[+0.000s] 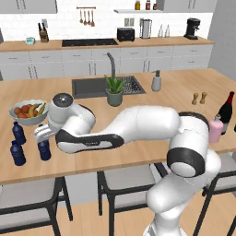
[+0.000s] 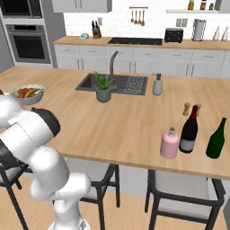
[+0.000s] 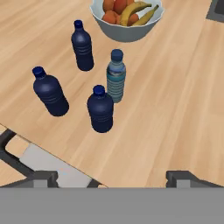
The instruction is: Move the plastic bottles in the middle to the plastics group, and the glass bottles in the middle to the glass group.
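Note:
In the hand view three dark navy plastic bottles (image 3: 101,109) (image 3: 51,92) (image 3: 82,46) stand upright on the wooden counter, with a slim teal-blue plastic bottle (image 3: 116,76) close behind the nearest one. My gripper (image 3: 113,178) hovers open above the counter's front edge, nothing between its fingers, the nearest navy bottle just ahead of it. From the left base the gripper (image 1: 42,137) hangs over a navy bottle (image 1: 44,150). Far right, the pink glass bottle (image 2: 170,143) stands beside the dark red-necked wine bottle (image 2: 189,130).
A fruit bowl (image 3: 127,27) sits just behind the blue bottles. A green bottle (image 2: 216,138) stands right of the wine bottle, two shakers (image 2: 187,108) behind. A potted plant (image 1: 114,92), sink (image 1: 90,86) and soap dispenser (image 1: 156,82) lie mid-counter. Stools (image 1: 124,184) stand below the front edge.

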Controlling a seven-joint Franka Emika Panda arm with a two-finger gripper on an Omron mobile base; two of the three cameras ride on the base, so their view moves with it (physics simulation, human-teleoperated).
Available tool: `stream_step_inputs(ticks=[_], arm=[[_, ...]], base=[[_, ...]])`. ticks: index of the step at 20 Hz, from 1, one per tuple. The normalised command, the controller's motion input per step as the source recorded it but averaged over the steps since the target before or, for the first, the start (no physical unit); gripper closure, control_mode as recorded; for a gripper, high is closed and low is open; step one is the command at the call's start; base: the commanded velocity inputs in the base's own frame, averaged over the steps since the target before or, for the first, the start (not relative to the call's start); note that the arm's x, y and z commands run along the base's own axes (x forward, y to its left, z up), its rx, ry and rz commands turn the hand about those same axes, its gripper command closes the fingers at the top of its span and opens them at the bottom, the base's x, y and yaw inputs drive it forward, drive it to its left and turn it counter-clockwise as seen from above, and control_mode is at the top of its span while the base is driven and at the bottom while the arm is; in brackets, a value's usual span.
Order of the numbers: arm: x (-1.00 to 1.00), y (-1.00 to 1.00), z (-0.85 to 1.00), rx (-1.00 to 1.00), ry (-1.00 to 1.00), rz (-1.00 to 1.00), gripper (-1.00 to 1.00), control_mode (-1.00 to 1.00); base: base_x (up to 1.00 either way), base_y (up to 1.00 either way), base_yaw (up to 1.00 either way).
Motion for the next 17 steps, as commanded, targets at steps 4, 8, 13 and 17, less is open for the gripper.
stream_step_inputs(ticks=[4,8,13,17], arm=[[-0.55,-1.00,0.93,0.00,0.20,-0.14,-1.00,-1.00],[-0.73,-1.00,0.52,0.00,0.26,-0.16,-1.00,-1.00],[-0.43,-1.00,-0.22,0.07,0.12,-0.28,-1.00,-1.00],[-0.03,-1.00,-0.06,0.16,0.13,-0.30,-1.00,-1.00]], base=[[0.00,0.00,0.00],[0.00,0.00,0.00],[0.00,0.00,0.00],[0.00,0.00,0.00]])
